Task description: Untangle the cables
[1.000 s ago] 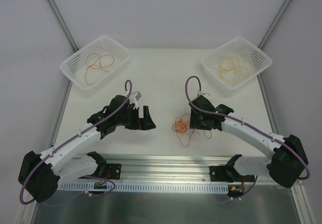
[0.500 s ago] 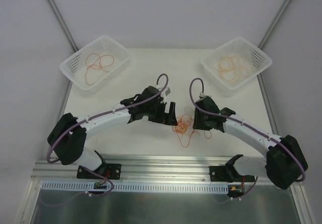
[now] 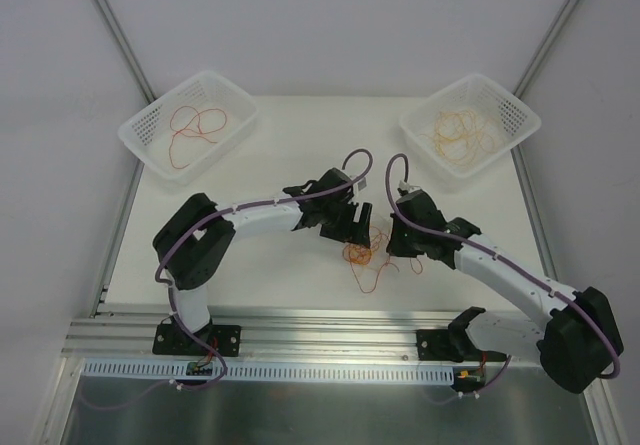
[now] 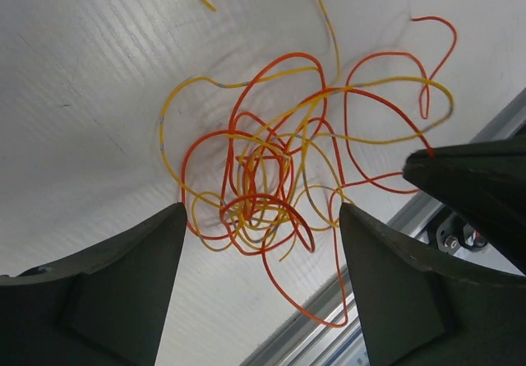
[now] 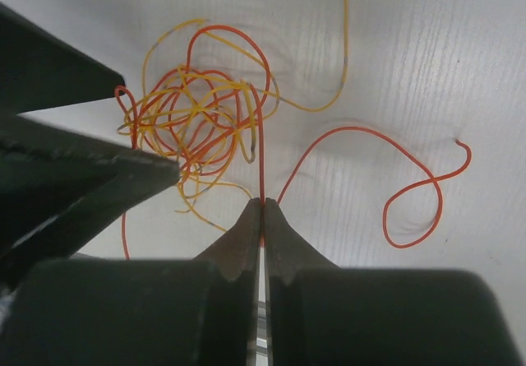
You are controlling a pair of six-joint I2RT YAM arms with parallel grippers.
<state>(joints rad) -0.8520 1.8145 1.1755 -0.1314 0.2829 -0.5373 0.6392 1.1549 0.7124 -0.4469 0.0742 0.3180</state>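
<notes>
While left jaws wide over cables [image 4: 256, 187], right jaws tight on one.

White-black arms [image 3: 258, 215], purple cables [image 3: 355, 152]

We find the cables [image 3: 360, 255] on the table [image 3: 300, 145] between left gripper [image 3: 358, 225] and right gripper [image 3: 393, 249], left basket [image 3: 143, 123] and right basket [image 3: 515, 113] well beyond.

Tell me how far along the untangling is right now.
Done: red cables lie in the left basket, yellow cables in the right basket. In hand: the right end effector is shut on one red cable leading out of the tangle, and the left end effector hangs open over it. Left: the tangle on the table, red and yellow strands mixed.
</notes>
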